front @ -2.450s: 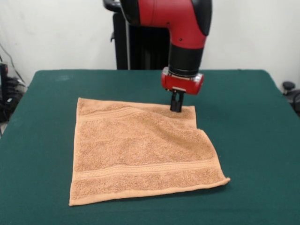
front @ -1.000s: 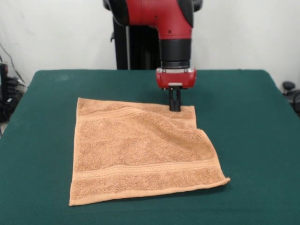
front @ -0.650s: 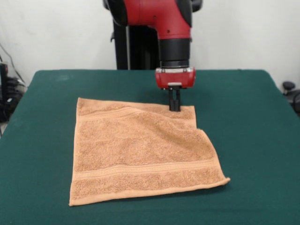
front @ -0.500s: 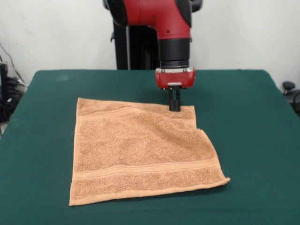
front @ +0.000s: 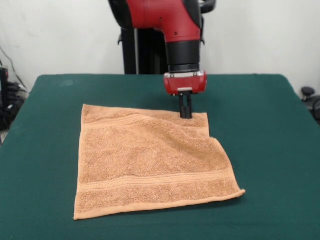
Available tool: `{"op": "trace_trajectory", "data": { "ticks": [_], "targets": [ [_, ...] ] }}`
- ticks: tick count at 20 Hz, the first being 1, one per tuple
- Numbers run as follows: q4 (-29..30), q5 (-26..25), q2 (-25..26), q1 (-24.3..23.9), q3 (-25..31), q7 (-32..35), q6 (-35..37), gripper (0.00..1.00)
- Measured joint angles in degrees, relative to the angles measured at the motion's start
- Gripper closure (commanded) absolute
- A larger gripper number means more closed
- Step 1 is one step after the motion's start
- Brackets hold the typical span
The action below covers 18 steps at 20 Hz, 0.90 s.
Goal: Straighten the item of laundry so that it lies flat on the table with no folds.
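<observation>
The towel [front: 150, 162] lies spread out on the green table [front: 270, 150], and most of it sits in front of and below the gripper [front: 185, 114]. The gripper points down at a slant at the towel's far edge, close to the far corner on the right side of the picture. Its two black fingers [front: 185, 107] look pressed close together with the tips down at the cloth. It seems to be pinching that edge, but the tips are too small to be sure.

Most of the towel is already flat. Just to the right of the gripper and a bit nearer the camera, the side edge makes a little step. That corner looks tucked under or folded in, so the towel is not a full square yet.

The towel is soft, fluffy and light. It will bend and flop wherever it is lifted, and it cannot break. The fuzzy cloth will probably cling to the felt table a little, so dragging may bunch it up.

A good place to hold is the far edge right by the folded corner, grabbing only the top layer. Then a gentle pull away from the middle should open the fold.
</observation>
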Motion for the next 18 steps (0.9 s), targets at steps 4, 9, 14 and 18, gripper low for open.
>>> {"op": "trace_trajectory", "data": {
  "ticks": [4,9,14,18],
  "targets": [
    [0.1,-2.3,-0.1,-2.3,1.5,0.0,0.0,1.0],
    [0.3,-4.5,-0.1,-4.7,3.1,0.0,0.0,1.0],
    [0.3,-5.8,-0.1,-5.9,3.8,0.0,0.0,1.0],
    [0.3,-6.2,-0.1,-6.3,4.0,0.0,0.0,1.0]
  ]
}}
